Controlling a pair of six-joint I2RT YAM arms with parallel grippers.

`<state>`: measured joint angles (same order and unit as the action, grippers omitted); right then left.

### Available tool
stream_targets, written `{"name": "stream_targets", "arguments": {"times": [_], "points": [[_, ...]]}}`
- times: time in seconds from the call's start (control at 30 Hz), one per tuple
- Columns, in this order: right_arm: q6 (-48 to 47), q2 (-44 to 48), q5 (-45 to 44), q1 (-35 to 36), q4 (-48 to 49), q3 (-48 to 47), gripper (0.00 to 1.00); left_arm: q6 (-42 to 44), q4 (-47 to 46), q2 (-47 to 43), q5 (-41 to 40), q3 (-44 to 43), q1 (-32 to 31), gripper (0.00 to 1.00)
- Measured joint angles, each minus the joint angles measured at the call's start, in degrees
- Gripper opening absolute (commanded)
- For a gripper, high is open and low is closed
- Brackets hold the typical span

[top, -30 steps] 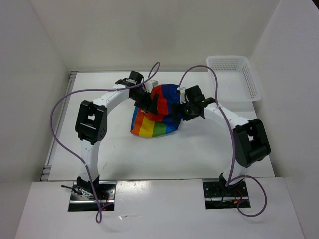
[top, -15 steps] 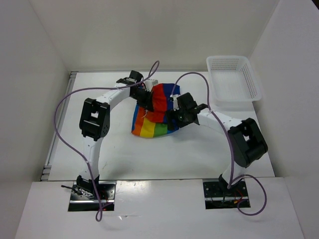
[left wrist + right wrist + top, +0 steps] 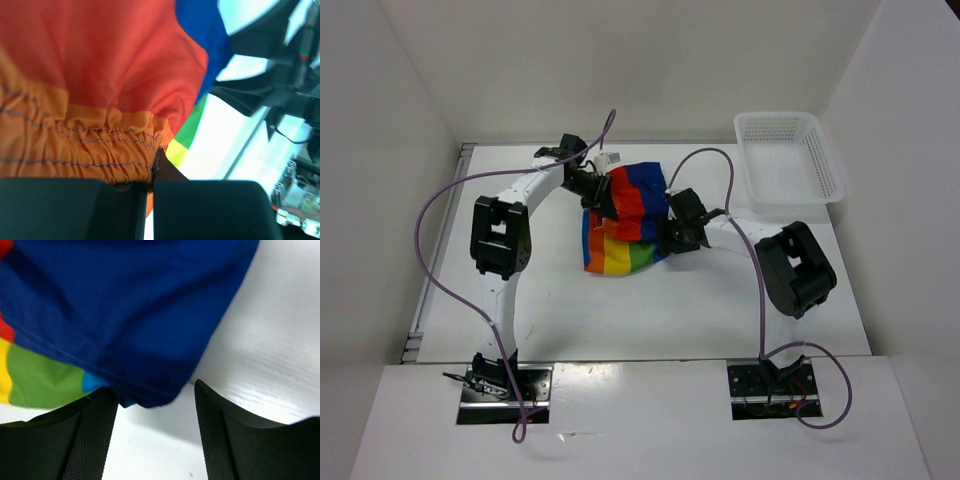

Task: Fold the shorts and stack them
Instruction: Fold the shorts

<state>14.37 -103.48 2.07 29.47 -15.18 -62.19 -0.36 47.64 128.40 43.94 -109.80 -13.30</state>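
Note:
The rainbow-striped shorts (image 3: 625, 215) lie crumpled in the middle of the table, partly lifted at the back left. My left gripper (image 3: 603, 195) is at their left upper edge. In the left wrist view it (image 3: 150, 182) is shut on the gathered orange waistband of the shorts (image 3: 100, 75). My right gripper (image 3: 670, 235) sits low at the shorts' right edge. In the right wrist view its jaws (image 3: 156, 405) stand open just above the table. The blue hem of the shorts (image 3: 125, 315) hangs between them, close to the left finger (image 3: 90, 440).
A white mesh basket (image 3: 830, 160) stands at the back right corner of the table. White walls enclose the table on three sides. Purple cables loop above both arms.
My left gripper has shut on the waistband and pulled it back and to the left. My right gripper has moved left and down to the blue hem, its jaws narrowing.

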Motion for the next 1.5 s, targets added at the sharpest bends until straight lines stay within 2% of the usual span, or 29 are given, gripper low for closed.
{"name": "stream_targets", "arguments": {"times": [0.33, 0.53, 0.7, 0.77, 0.97, 1.0, 1.07, 1.1, 1.17, 1.2, 1.37, 1.5], "points": [[1.62, -2.91, 5.33, 0.0, 1.01, -5.7, 0.65, 0.07, 4.66, 0.0, 1.55, -2.25, 1.11, 0.03], [1.09, -2.32, 9.38, -1.14, 0.39, -6.12, 0.77, 0.04, 6.34, 0.44, 1.57, -7.67, 2.03, 0.03], [2.03, -2.08, 10.69, -2.47, 0.79, -6.08, 0.77, 0.07, 7.48, 1.29, 1.57, -10.64, 2.03, 0.03], [2.86, -2.16, 10.93, -2.58, 1.05, -6.1, 0.73, 0.07, 7.87, 1.29, 1.57, -10.71, 2.03, 0.03], [4.5, -4.83, 9.38, -2.47, 2.08, -6.93, 0.51, 0.07, 8.17, 1.29, 1.62, -10.73, 2.14, 0.03], [4.66, -5.27, 9.2, -2.4, 2.14, -6.93, 0.4, 0.07, 8.28, 1.29, 1.77, -10.73, 2.19, 0.03], [4.87, -5.88, 8.61, -2.01, 2.6, -6.91, 0.26, 0.07, 8.61, 1.29, 2.25, -10.86, 2.45, 0.03], [5.27, -6.01, 8.07, -1.6, 2.8, -6.91, 0.13, 0.04, 8.94, 1.29, 2.56, -11.04, 2.64, 0.03], [6.29, -6.05, 6.67, -0.57, 3.41, -6.91, 0.03, 0.04, 9.92, 1.29, 2.99, -11.78, 3.1, 0.03], [6.82, -6.05, 5.81, -0.22, 3.65, -6.91, 0.0, 0.04, 10.69, 1.29, 3.3, -12.33, 3.45, 0.03], [8.02, -5.84, 0.5, 1.6, 5.29, -6.91, 0.0, 0.0, 16.59, 1.29, 3.52, -13.94, 5.42, 0.03], [9.62, -5.22, -0.98, 2.01, 5.03, -6.91, 0.0, -0.07, 19.34, 1.25, 3.48, -8.28, 6.51, 0.03]]}}
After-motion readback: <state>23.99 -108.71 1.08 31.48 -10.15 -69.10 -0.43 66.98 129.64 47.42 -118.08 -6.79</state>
